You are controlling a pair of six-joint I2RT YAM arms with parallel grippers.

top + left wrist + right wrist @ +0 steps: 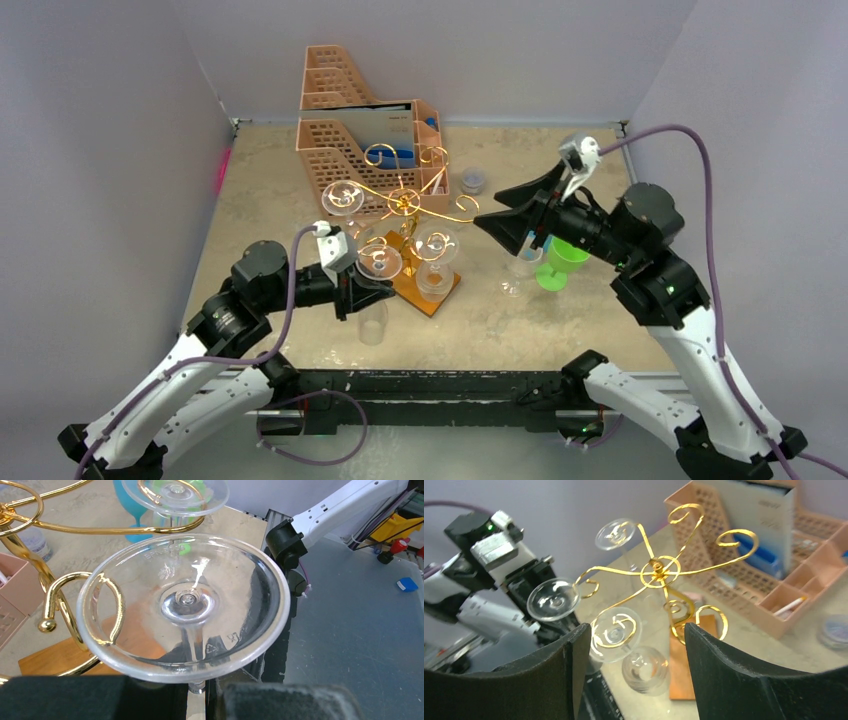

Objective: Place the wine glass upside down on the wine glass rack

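My left gripper (352,295) (202,695) is shut on the stem of a clear wine glass (379,262) (185,605) (553,599). The glass is upside down, foot up and bowl hanging below. Its foot sits level with a curled arm of the gold wine glass rack (405,203) (60,600) (658,572). In the left wrist view the curl overlaps the foot's left edge, and the stem stands apart from it. My right gripper (497,222) (636,630) hovers open and holds nothing, right of the rack and facing it.
Two more clear glasses (342,197) (434,245) hang upside down on the rack, which stands on a brown wooden base (430,290). A peach perforated organizer (345,120) stands behind. A green glass (560,262), a clear glass (520,268) and a small jar (473,180) stand to the right.
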